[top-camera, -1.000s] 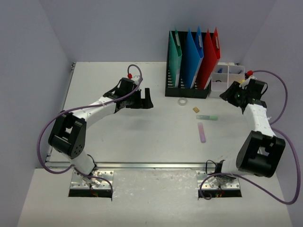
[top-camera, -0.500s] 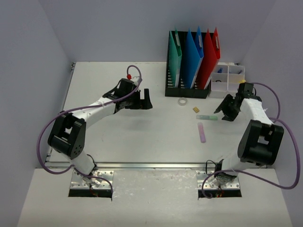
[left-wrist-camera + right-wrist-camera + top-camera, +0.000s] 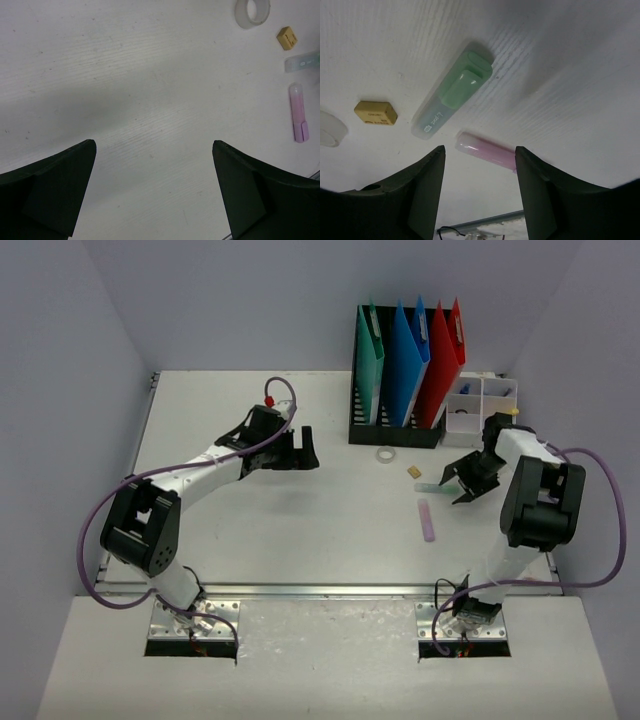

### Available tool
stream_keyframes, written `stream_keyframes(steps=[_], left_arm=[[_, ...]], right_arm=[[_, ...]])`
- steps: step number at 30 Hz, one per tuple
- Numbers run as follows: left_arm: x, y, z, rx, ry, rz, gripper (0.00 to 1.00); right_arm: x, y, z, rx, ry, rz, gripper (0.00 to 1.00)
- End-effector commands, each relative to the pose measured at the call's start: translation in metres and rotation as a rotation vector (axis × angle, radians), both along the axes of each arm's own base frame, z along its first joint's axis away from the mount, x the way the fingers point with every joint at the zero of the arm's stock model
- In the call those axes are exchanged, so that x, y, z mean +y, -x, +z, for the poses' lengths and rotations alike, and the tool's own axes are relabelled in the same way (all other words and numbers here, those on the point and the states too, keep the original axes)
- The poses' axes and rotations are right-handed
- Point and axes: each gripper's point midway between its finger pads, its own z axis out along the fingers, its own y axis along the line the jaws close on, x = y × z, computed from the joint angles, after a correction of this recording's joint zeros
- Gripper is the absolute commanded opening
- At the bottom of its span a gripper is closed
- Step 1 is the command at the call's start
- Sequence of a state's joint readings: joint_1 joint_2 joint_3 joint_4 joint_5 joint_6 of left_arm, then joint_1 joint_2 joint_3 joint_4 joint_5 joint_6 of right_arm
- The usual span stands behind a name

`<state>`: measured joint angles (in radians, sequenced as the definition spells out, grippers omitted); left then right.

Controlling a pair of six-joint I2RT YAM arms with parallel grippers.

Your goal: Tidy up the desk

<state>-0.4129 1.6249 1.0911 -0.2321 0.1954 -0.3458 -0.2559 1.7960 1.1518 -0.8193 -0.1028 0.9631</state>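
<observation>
On the white desk (image 3: 300, 530) lie a green highlighter (image 3: 436, 488), a pink highlighter (image 3: 427, 520), a small yellow block (image 3: 414, 472) and a clear tape ring (image 3: 385, 454). My right gripper (image 3: 455, 484) is open and empty, low over the desk just right of the green highlighter. In the right wrist view the green highlighter (image 3: 451, 97) and pink highlighter (image 3: 487, 151) lie ahead of its open fingers (image 3: 480, 155). My left gripper (image 3: 308, 448) is open and empty at mid-desk, left of the tape ring. Its view (image 3: 154, 145) shows bare desk between the fingers.
A black mesh file holder (image 3: 395, 430) with green, blue and red folders stands at the back. A clear compartment box (image 3: 478, 405) with small items sits to its right. The metal rail (image 3: 320, 590) runs along the desk's front edge.
My right gripper has swung from beside the compartment box forward and left, down to the green highlighter. My left gripper has barely shifted.
</observation>
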Motion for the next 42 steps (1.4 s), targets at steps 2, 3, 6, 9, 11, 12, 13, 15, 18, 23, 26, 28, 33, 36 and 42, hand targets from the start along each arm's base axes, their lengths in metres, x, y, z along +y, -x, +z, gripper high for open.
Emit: stream_keyframes(steps=[2,3,6,9,11,12,13,15,18,23,26,28,33,36,42], left_arm=[[0.006,-0.018,0.018,-0.056,0.004,0.031,1.0],[0.007,-0.02,0.017,-0.054,0.0,0.036,1.0],[0.009,-0.023,0.014,-0.047,-0.006,0.043,1.0],[0.013,-0.027,0.013,-0.041,-0.013,0.054,1.0],[0.014,-0.029,0.011,-0.037,-0.017,0.057,1.0],[0.015,-0.03,0.011,-0.036,-0.017,0.059,1.0],[0.016,-0.031,0.011,-0.035,-0.017,0.063,1.0],[0.017,-0.033,0.011,-0.033,-0.017,0.068,1.0],[0.018,-0.033,0.01,-0.032,-0.019,0.07,1.0],[0.019,-0.035,0.01,-0.032,-0.019,0.074,1.0],[0.019,-0.035,0.011,-0.033,-0.019,0.074,1.0],[0.018,-0.035,0.01,-0.03,-0.017,0.074,1.0],[0.017,-0.035,0.008,-0.024,-0.01,0.072,1.0],[0.017,-0.035,0.009,-0.025,-0.007,0.073,1.0],[0.018,-0.033,0.007,-0.019,-0.008,0.077,1.0]], right_arm=[[-0.017,-0.022,0.0,0.017,0.067,-0.064,0.58],[-0.02,-0.026,-0.002,0.021,0.076,-0.063,0.58],[-0.026,-0.034,-0.009,0.031,0.092,-0.055,0.58],[-0.033,-0.034,-0.019,0.057,0.116,-0.047,0.58],[-0.036,-0.032,-0.025,0.075,0.121,-0.046,0.58],[-0.037,-0.031,-0.027,0.08,0.12,-0.044,0.58],[-0.037,-0.03,-0.029,0.09,0.119,-0.041,0.57],[-0.038,-0.028,-0.034,0.104,0.121,-0.029,0.57],[-0.038,-0.024,-0.04,0.12,0.118,-0.019,0.54],[-0.039,-0.024,-0.042,0.125,0.115,-0.031,0.41],[-0.041,-0.028,-0.038,0.118,0.11,-0.06,0.34],[-0.041,-0.031,-0.033,0.105,0.095,-0.079,0.42],[-0.028,-0.03,-0.023,0.089,0.012,-0.11,0.66],[-0.02,-0.022,-0.025,0.105,-0.017,-0.127,0.66],[-0.018,-0.017,-0.029,0.122,-0.012,-0.143,0.64]])
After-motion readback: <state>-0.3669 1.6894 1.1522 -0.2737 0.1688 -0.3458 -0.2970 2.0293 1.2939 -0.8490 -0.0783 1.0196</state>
